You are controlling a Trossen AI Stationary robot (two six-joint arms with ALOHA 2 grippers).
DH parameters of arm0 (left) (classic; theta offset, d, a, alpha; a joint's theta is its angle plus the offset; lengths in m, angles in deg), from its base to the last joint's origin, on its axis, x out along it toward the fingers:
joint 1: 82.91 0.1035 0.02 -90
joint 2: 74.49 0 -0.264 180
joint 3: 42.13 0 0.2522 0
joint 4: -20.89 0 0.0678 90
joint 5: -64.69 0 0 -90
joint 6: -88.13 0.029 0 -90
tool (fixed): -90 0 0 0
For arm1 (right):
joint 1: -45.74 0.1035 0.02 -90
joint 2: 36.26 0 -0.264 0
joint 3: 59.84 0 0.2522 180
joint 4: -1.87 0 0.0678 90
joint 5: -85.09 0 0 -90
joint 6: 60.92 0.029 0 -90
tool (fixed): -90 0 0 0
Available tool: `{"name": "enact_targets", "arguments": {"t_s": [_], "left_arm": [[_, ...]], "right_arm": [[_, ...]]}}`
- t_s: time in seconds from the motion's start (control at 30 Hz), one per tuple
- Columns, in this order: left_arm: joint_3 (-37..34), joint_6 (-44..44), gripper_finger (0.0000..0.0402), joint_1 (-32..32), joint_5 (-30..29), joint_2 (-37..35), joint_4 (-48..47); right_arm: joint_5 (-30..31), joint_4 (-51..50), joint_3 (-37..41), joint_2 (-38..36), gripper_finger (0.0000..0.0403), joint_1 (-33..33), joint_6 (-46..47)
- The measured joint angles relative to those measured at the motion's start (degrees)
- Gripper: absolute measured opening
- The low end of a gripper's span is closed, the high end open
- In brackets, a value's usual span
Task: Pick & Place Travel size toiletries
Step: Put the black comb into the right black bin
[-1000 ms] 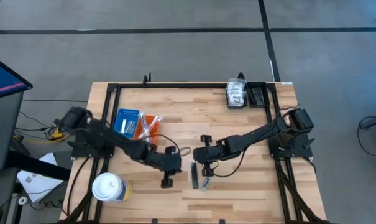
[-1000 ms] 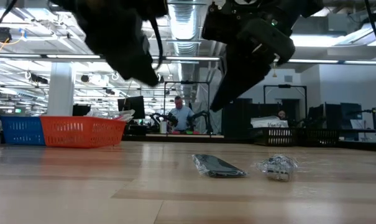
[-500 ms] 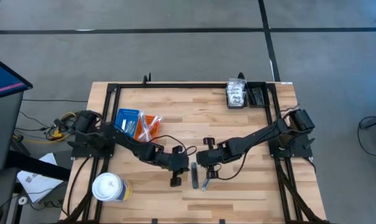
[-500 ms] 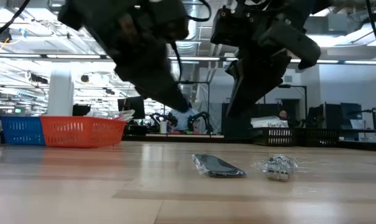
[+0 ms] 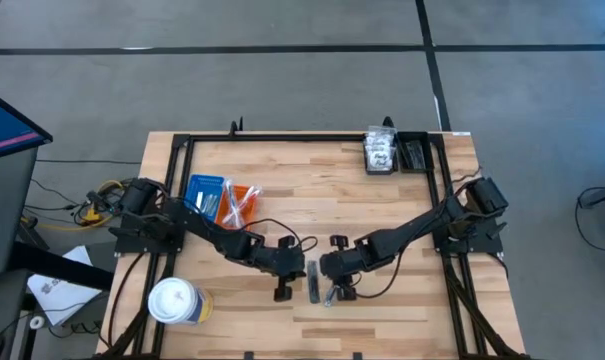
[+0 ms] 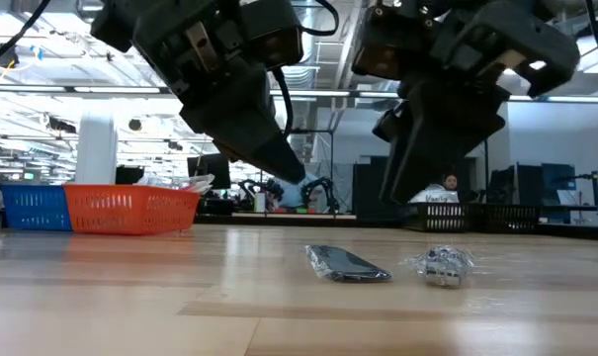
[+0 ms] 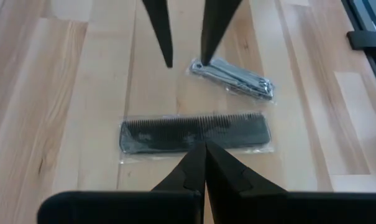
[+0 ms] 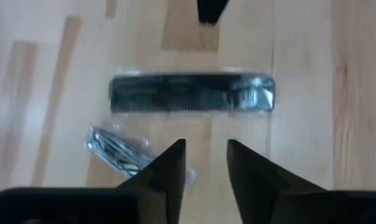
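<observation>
A dark grey comb in a clear packet [image 5: 312,280] [image 7: 194,132] [image 8: 194,93] lies flat on the wood between my two grippers. A nail clipper in a crinkly clear packet [image 5: 330,295] [image 7: 234,71] [image 8: 116,149] [image 6: 442,265] lies just beside it, toward the right arm. My left gripper [image 5: 282,287] [image 7: 205,152] hovers shut over the comb's left side. My right gripper [image 5: 342,287] [image 8: 203,152] hovers open over the clipper side. The low view shows both fingertips [image 6: 289,163] [image 6: 397,183] well above the table.
Blue and orange ribbed trays [image 5: 222,200] [image 6: 91,210] holding toiletries sit at the left. A big white lidded cup [image 5: 174,300] stands at the near left corner. A black bin of packets [image 5: 380,152] and a dark tray [image 5: 414,152] sit at the far right. A black frame [image 5: 312,138] rims the table.
My left gripper moved toward the table's right, up to the comb, then held still. My right gripper moved toward the near edge and came down somewhat, ending over the comb and the nail clipper. Both items stayed where they lay.
</observation>
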Motion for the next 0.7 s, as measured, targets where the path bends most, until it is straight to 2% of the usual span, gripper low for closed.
{"name": "enact_targets", "arguments": {"t_s": [0.17,0.33,0.43,0.7], "left_arm": [[0.0,0.5,0.0000,0.0,-0.1,0.1,0.6],[1.1,1.3,0.0000,0.7,1.4,4.6,4.4],[2.1,2.4,0.0000,0.8,1.6,6.9,4.0],[2.5,2.2,0.0000,1.1,1.5,6.7,3.9]], "right_arm": [[-0.3,2.0,0.0,0.0,0.0145,0.0,-0.2],[-0.3,2.3,0.0,0.0,0.0167,-0.1,-0.4],[-0.3,2.0,0.0,0.0,0.0171,0.0,-0.3],[-0.3,1.8,0.0,0.0,0.0163,0.0,-0.6]]}}
